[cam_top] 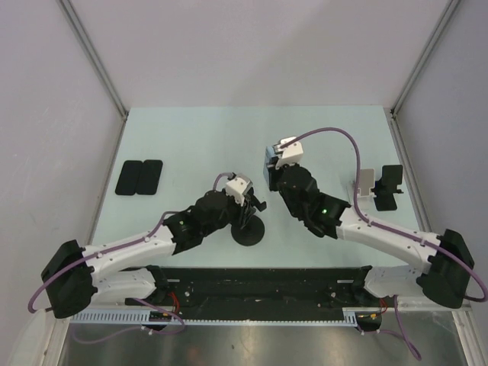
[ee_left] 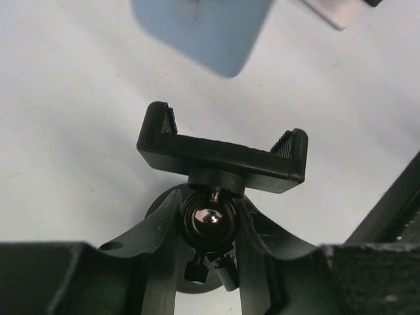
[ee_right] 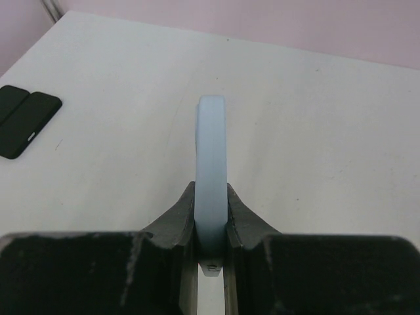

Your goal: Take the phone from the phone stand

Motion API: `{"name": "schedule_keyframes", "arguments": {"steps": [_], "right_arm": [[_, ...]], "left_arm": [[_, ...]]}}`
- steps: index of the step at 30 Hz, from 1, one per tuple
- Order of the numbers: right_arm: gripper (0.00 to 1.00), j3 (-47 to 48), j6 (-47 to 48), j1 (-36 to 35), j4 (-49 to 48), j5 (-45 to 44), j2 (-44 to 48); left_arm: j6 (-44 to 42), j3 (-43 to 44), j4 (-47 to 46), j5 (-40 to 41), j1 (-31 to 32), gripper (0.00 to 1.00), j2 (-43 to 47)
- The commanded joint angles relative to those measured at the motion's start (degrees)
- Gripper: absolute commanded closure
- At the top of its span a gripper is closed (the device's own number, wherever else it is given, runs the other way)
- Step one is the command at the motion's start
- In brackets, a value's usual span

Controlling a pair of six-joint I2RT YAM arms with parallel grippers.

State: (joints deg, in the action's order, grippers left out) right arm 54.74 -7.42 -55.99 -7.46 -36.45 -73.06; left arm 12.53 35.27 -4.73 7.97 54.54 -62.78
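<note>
My right gripper [ee_right: 211, 216] is shut on the light blue phone [ee_right: 211, 164], gripping its thin edge and holding it above the table. In the top view the phone [cam_top: 269, 164] hangs up and right of the stand; its corner shows in the left wrist view [ee_left: 203, 29]. The black phone stand [cam_top: 248, 229] sits on its round base at table centre. Its clamp cradle [ee_left: 223, 154] is empty. My left gripper [ee_left: 209, 223] is shut on the stand's ball joint [ee_left: 210, 220] below the cradle.
Two black phones [cam_top: 140, 177] lie side by side at the left of the table, also in the right wrist view [ee_right: 23, 118]. A white stand [cam_top: 366, 183] and a black stand [cam_top: 390, 187] are at the right edge.
</note>
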Motion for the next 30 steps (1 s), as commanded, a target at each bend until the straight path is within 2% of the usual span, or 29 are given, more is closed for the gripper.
{"name": "schedule_keyframes", "arguments": {"steps": [1,10,16,19,22,23,28,30], "right_arm": [[1.0,0.2,2.3,0.7,1.0,-2.9,9.3],[1.0,-5.4,0.7,0.7,10.4,-5.1,22.5],[1.0,-7.1,-2.1,0.5,15.7,-5.2,27.3],[1.0,-7.4,-2.9,0.2,17.7,-5.1,28.5],[1.0,-7.6,-3.4,-0.5,18.7,-5.3,29.2],[1.0,-7.7,-3.7,-0.9,18.9,-5.4,29.3],[1.0,-7.8,-3.7,-1.2,19.8,-5.2,29.5],[1.0,-7.8,-3.5,-1.5,19.7,-5.0,29.7]], "left_arm": [[-5.0,6.1,-2.1,1.8,-2.8,1.0,-3.0],[-10.8,15.5,-7.7,-5.1,-6.6,1.0,-14.7],[-12.4,17.7,-8.1,-9.4,-9.2,0.99,-16.8],[-11.7,17.2,-8.1,-10.7,-10.4,0.91,-15.6],[-11.6,16.2,-8.1,-10.8,-10.6,0.78,-13.2],[-11.6,15.9,-8.1,-10.8,-10.6,0.71,-12.6],[-11.2,14.2,-8.0,-10.9,-10.7,0.52,-9.0],[-10.8,13.7,-8.0,-11.0,-10.7,0.42,-8.1]]}}
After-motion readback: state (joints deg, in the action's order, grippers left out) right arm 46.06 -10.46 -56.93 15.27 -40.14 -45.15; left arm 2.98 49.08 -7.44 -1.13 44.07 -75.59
